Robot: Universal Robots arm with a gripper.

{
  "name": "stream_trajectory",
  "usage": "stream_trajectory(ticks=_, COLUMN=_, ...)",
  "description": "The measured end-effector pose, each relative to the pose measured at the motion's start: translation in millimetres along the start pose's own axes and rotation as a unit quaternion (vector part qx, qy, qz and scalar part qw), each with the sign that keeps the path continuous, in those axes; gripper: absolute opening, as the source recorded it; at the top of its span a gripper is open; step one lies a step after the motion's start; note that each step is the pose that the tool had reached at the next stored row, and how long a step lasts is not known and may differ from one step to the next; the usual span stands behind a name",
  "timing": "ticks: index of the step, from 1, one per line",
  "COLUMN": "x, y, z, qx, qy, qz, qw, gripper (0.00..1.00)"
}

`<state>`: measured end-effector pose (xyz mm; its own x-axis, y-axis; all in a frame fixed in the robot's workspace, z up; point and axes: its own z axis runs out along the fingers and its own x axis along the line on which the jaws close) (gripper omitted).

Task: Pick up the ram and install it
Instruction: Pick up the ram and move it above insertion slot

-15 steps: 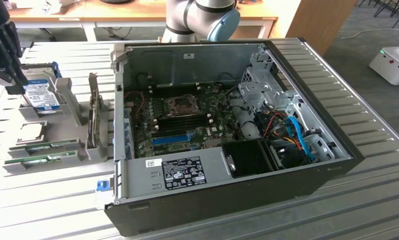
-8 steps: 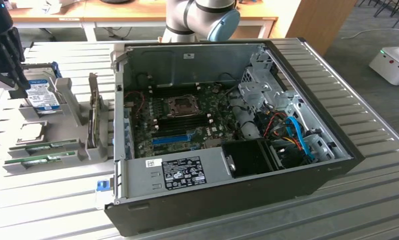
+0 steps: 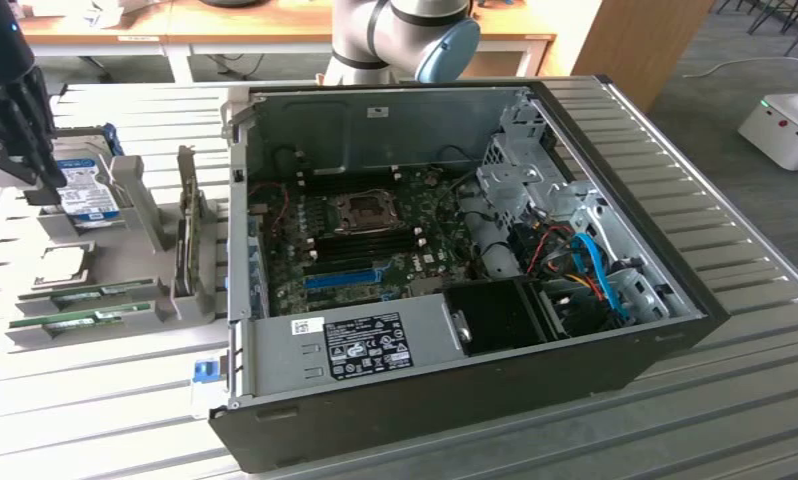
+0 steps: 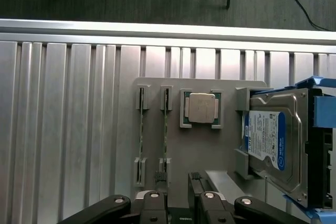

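Two near-identical green ram sticks stand on edge in slots of a grey holder [image 4: 205, 148], side by side. In the wrist view the ram [image 4: 166, 129] is the stick nearer the CPU, with its twin [image 4: 142, 129] beyond it. The exterior view shows the same pair, the ram [image 3: 99, 291] and its twin [image 3: 72, 320], at the table's left. My gripper [image 4: 177, 179] hovers above the holder, open, with nothing between its fingers [image 4: 195, 178]; one finger lines up close to the ram's end. In the exterior view my gripper [image 3: 12, 160] hangs at the far left, above the hard drive.
A silver hard drive with a blue label [image 4: 270, 140] stands in a blue bracket beside a CPU [image 4: 201, 107] on the holder. The open computer case [image 3: 439, 250], motherboard exposed, lies in the middle of the ribbed metal table [image 3: 719, 400]. The arm's base [image 3: 399, 40] is behind it.
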<state>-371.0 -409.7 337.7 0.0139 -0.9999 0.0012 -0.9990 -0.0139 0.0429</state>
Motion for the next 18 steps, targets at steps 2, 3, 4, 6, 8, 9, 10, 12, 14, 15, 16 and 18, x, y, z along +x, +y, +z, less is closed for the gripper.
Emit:
stream_trajectory(ticks=2, x=0.0, y=-0.1, z=3.0, qx=0.0, qy=0.0003, qz=0.0, qw=1.0, gripper=0.3)
stream_trajectory(ticks=3, x=0.0, y=-0.2, z=4.5, qx=0.0, qy=0.0005, qz=0.0, qw=1.0, gripper=0.3)
stream_trajectory(ticks=4, x=0.0, y=-0.3, z=6.2, qx=0.0, qy=0.0006, qz=0.0, qw=1.0, gripper=0.3)
stream_trajectory(ticks=6, x=0.0, y=-0.4, z=9.3, qx=0.0, qy=0.001, qz=0.0, qw=1.0, gripper=0.3)
stream_trajectory(ticks=8, x=0.0, y=-0.5, z=12.2, qx=0.0, qy=0.0013, qz=0.0, qw=1.0, gripper=0.3)
stream_trajectory(ticks=9, x=0.0, y=-0.6, z=13.6, qx=0.0, qy=0.0014, qz=0.0, qw=1.0, gripper=0.3)
stream_trajectory(ticks=10, x=0.0, y=-0.6, z=14.9, qx=0.0, qy=0.0016, qz=0.0, qw=1.0, gripper=0.3)
stream_trajectory(ticks=12, x=0.0, y=-0.7, z=17.7, qx=0.0, qy=0.0019, qz=0.0, qw=1.0, gripper=0.3)
stream_trajectory(ticks=14, x=0.0, y=-0.9, z=20.2, qx=0.0, qy=0.0021, qz=0.0, qw=1.0, gripper=0.3)
stream_trajectory(ticks=15, x=0.0, y=-0.9, z=21.5, qx=0.0, qy=0.0022, qz=0.0, qw=1.0, gripper=0.3)
stream_trajectory(ticks=16, x=0.0, y=-1.0, z=22.7, qx=0.0, qy=0.0024, qz=0.0, qw=1.0, gripper=0.3)
stream_trajectory(ticks=18, x=0.0, y=-1.1, z=25.2, qx=0.0, qy=0.0026, qz=0.0, qw=1.0, gripper=0.3)
